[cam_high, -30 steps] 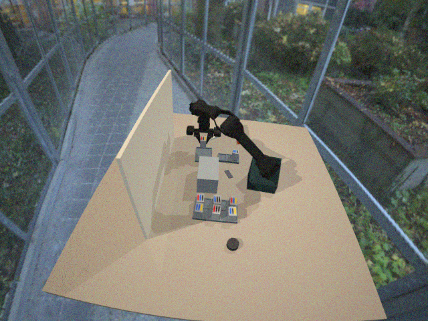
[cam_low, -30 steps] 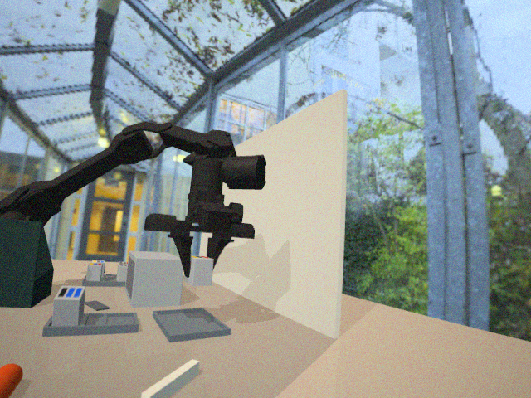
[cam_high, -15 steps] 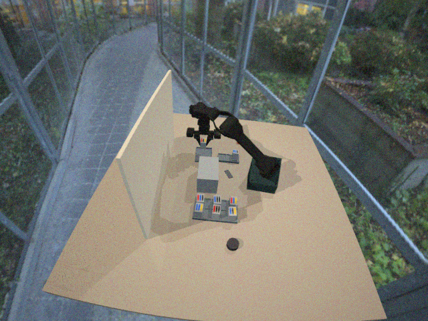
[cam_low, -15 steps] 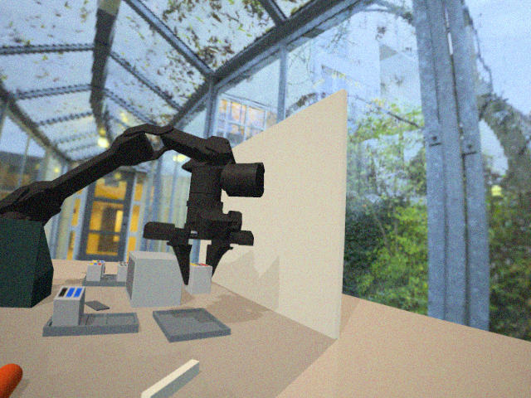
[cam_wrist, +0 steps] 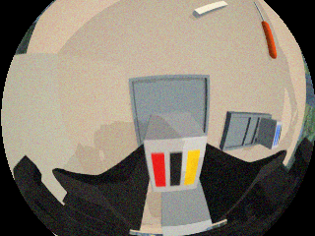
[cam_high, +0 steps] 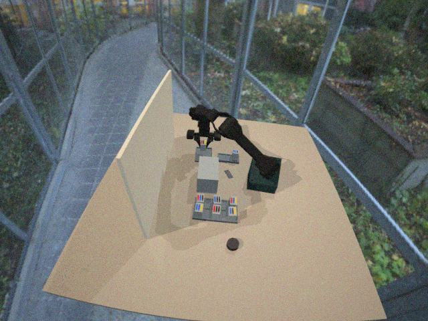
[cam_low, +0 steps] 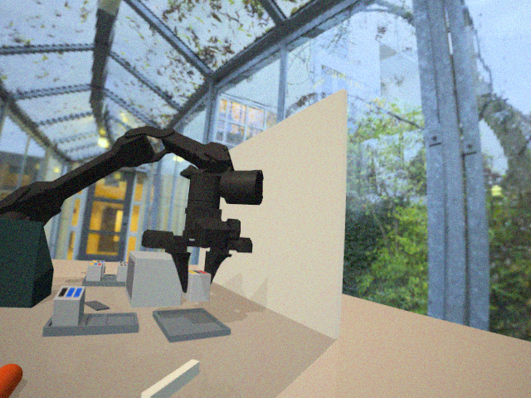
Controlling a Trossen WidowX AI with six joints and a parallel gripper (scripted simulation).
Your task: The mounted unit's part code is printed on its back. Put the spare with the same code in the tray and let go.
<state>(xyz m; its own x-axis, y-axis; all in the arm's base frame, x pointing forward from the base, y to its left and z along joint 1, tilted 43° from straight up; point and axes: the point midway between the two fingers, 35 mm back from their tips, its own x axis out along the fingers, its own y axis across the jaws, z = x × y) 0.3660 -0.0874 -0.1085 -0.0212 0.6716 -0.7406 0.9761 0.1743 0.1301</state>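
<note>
Gripper (cam_low: 197,280) is hanging low behind the grey mounted unit (cam_low: 152,279), its fingers (cam_low: 182,270) closing on a small grey spare (cam_low: 198,285) and holding it by its two side faces. The spare is riding just above the counter (cam_low: 257,355), near the tray (cam_low: 191,323) but not over it in the exterior view; the wrist view is showing the tray (cam_wrist: 169,102) straight ahead of the block.

Handling, as a judgement: the spare is looking like a rigid, light, boxy block with flat smooth sides, so it is likely sitting squarely in a side pinch, though it could slip if jolted. Nothing suggests fragility.

Markings: no letters or digits are reading anywhere. The held spare's top (cam_wrist: 175,167) is showing three bars: red, black, yellow. Another block on a stand (cam_low: 68,304) is showing black, blue, blue. The rack of spares (cam_high: 215,208) is carrying more striped tops, too small to read surely. The mounted unit's back is not showing its code here.
</note>
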